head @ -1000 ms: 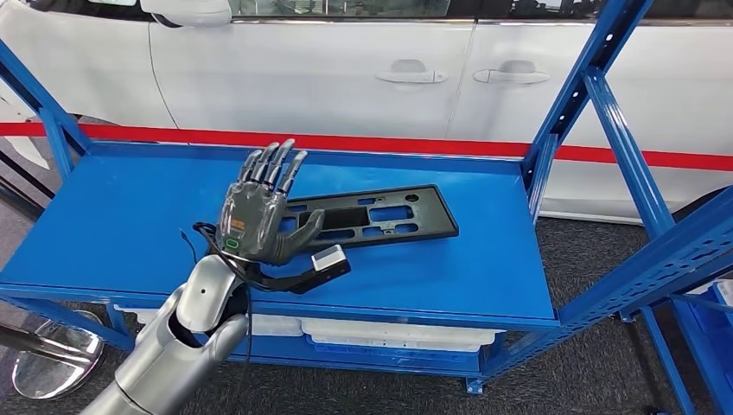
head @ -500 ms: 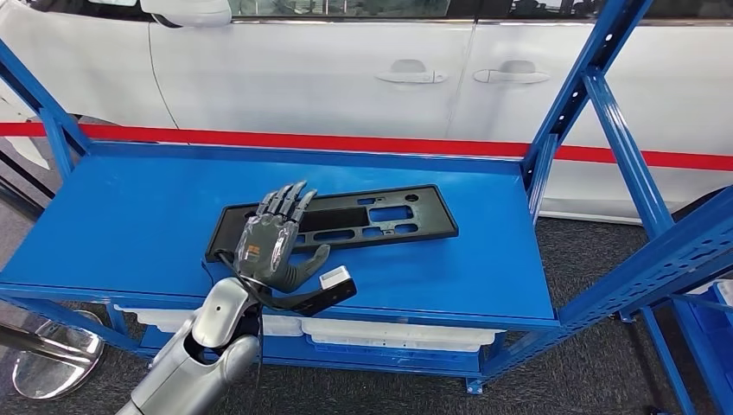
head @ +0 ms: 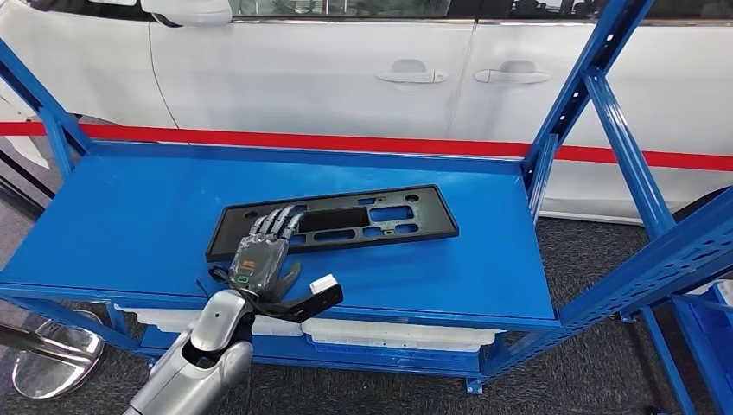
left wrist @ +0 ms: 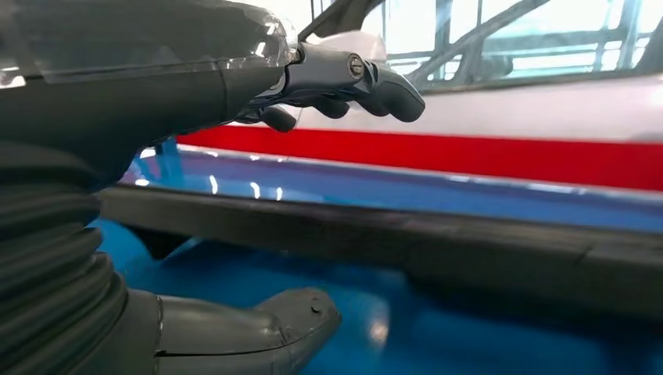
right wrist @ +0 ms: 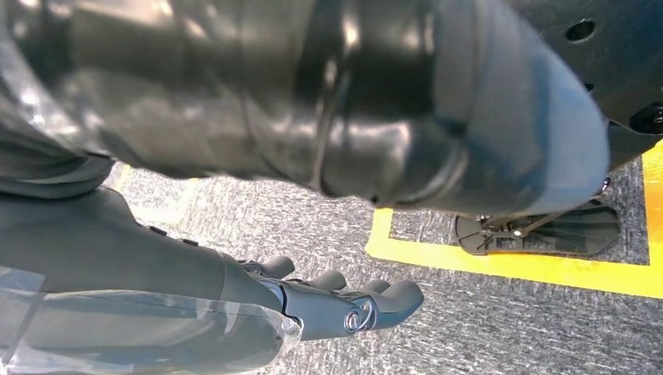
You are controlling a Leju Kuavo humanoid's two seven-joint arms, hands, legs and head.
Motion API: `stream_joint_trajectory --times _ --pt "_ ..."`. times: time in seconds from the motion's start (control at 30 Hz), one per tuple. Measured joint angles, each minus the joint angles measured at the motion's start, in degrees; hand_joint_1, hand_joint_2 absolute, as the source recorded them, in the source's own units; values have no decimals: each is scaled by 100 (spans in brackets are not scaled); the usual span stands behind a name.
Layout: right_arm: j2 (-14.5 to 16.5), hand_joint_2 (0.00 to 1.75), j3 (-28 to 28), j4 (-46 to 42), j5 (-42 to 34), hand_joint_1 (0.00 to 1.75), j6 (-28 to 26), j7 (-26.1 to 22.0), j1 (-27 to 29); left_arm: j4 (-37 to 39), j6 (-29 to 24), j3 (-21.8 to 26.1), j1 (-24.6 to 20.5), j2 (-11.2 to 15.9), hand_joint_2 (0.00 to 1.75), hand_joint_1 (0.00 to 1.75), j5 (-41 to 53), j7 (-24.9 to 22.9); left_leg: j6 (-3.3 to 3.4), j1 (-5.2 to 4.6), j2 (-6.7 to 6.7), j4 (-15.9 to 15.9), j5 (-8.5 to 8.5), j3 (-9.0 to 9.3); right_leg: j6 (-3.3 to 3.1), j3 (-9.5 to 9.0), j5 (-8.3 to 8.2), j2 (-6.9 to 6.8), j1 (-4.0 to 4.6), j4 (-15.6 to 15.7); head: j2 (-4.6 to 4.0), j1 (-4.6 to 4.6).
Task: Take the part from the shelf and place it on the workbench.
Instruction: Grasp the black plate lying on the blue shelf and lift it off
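Note:
A flat black plastic part (head: 372, 216) with several cut-outs lies on the blue shelf (head: 130, 216). My left hand (head: 264, 251) hovers low over the part's left end. Its fingers are spread and reach across the part's near edge, and it holds nothing. In the left wrist view the fingers (left wrist: 344, 78) stretch out above the long black part (left wrist: 406, 242), while the thumb (left wrist: 258, 328) sits close to the blue surface. My right hand (right wrist: 344, 301) hangs over the grey floor with loosely extended fingers, and nothing is in it.
A white car (head: 346, 69) with a red stripe stands right behind the shelf. Blue uprights (head: 605, 104) rise at the shelf's right end. White bins (head: 389, 333) sit beneath the shelf. A yellow line (right wrist: 532, 266) is marked on the floor.
My left hand has come down and drawn back toward the shelf's front edge. Its fingers, raised a second ago, now lie low over the part's left end. The part has not moved.

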State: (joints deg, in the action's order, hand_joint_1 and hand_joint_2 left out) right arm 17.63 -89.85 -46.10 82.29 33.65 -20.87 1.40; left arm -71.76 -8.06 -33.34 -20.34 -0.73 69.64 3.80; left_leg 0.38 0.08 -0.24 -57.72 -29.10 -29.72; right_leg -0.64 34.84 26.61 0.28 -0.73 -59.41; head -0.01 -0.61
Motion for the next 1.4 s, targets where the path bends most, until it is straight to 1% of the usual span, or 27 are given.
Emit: stream_joint_trajectory --times 0.27,0.53,0.57,0.6,0.67,0.7,0.73,1.4 --pt "-104 0 0 114 -10 0 -93 25 -12 391 103 371 108 97 175 0 223 -80 0 0 0 0 0 -1 0 0 0 0 1 0 1 0" --pt "-119 0 -1 157 -73 0 -90 23 -7 794 -36 551 -161 463 175 0 110 131 -1 1 4 2 1 7 0 -7 0 2 1 -1 0 0" --pt "-119 0 -1 158 -74 0 -83 24 -8 814 -37 565 -174 493 175 3 109 135 -1 1 3 2 1 8 0 -9 0 0 1 -1 0 0" --pt "-119 0 -1 158 -75 0 -78 24 -9 833 -38 580 -184 516 175 41 109 135 -1 1 3 2 1 9 0 -11 0 0 1 -1 0 0" --pt "-119 0 0 158 -77 0 -76 25 -10 860 -44 606 -194 541 175 128 110 135 -1 0 2 2 1 12 0 -15 0 0 1 -1 0 0" --pt "-119 0 0 158 -78 0 -74 26 -9 872 -57 613 -197 547 175 168 114 136 -1 0 2 2 1 14 0 -16 0 0 1 -1 0 0" --pt "-119 0 0 158 -82 0 -69 27 -9 885 -73 617 -199 551 175 175 121 138 -1 0 2 2 1 16 0 -18 0 1 1 -1 0 0" --pt "-119 0 0 151 -177 0 16 79 -10 923 -137 612 -336 600 175 175 261 240 0 0 3 4 -5 34 0 -51 1 2 1 -1 1 0"
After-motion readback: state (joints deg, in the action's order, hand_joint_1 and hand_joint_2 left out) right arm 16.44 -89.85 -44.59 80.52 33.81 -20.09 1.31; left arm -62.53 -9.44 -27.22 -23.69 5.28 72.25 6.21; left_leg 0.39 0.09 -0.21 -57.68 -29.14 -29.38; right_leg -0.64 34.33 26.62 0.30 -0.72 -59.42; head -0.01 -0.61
